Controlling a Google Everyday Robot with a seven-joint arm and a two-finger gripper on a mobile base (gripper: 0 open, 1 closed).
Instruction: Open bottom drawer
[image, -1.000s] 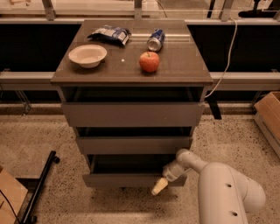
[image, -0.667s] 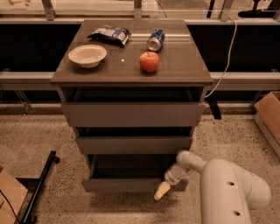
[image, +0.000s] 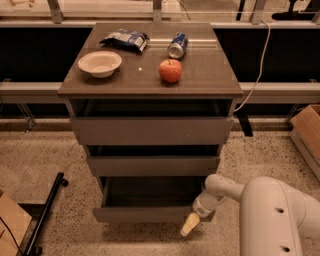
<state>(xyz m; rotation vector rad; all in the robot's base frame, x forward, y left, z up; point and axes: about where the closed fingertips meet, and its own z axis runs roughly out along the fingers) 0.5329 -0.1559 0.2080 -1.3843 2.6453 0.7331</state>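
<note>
speckled stone floor runs under a grey-brown three-drawer cabinet whose flat top serves as a desk. on it sit a shallow white bowl, a red apple, a blue drink can lying on its side and a crumpled blue-and-white snack bag. the bottom drawer, lowest of the three with a plain handleless front, stands partly out: its front sits forward of the middle drawer front and its dark inside shows above it. i judge the opening begun but not finished.

the main risk is where the pull is applied. the claw is at the far right end of the front, so an off-centre tug could skew the drawer on its runners and jam it. with no handle, the hook over the top edge looks slight and could slip off. a hard jerk might shake the cabinet and set the can rolling, and pulling too far could bring the drawer right out.

the bulky white arm comes in from the lower right corner. a slimmer forearm reaches left to a wrist at the drawer's right front corner. the claw's cream tip points down and left, just below the front's bottom edge. whether it is spread or pressed together i cannot tell.
</note>
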